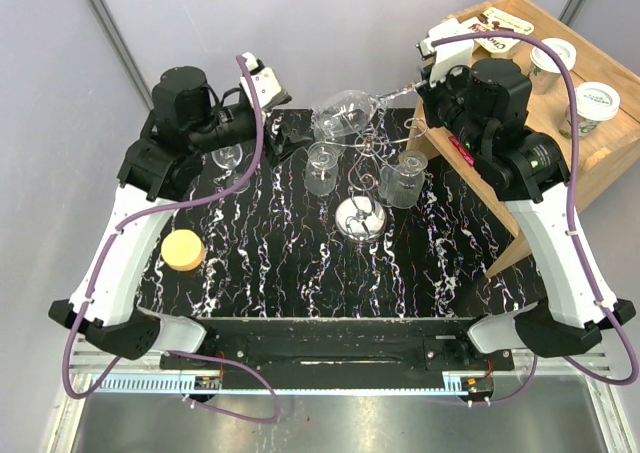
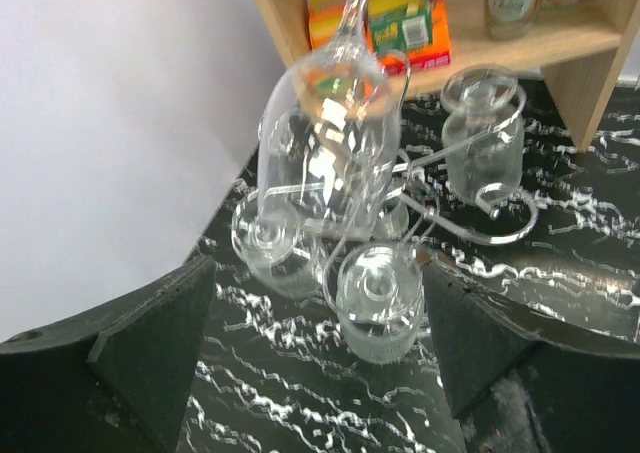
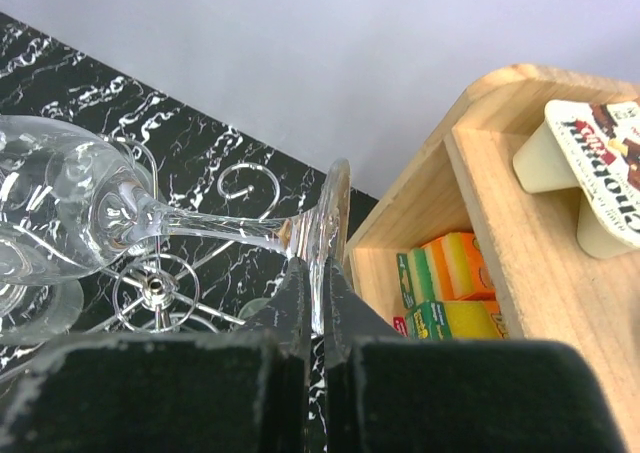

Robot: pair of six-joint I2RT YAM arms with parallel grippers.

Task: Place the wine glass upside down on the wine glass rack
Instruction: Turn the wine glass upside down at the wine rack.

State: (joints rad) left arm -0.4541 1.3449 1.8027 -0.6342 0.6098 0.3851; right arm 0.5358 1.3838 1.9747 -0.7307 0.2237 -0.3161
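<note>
Glass-clear wine glass (image 1: pixel 342 118) is lying near-horizontal, its foot getting pinched in the right gripper (image 3: pixel 318 265), stem pointing out left over the wine glass rack (image 1: pixel 360 216), left gripper (image 2: pixel 325 373) gaping wide beyond the bowl.

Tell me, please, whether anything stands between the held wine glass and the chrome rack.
Nothing blocks it outright. The right hand holds the clear wine glass sideways just above the shiny chrome wire rack, but upside-down glasses already hanging there crowd the arms it must slide onto.
</note>
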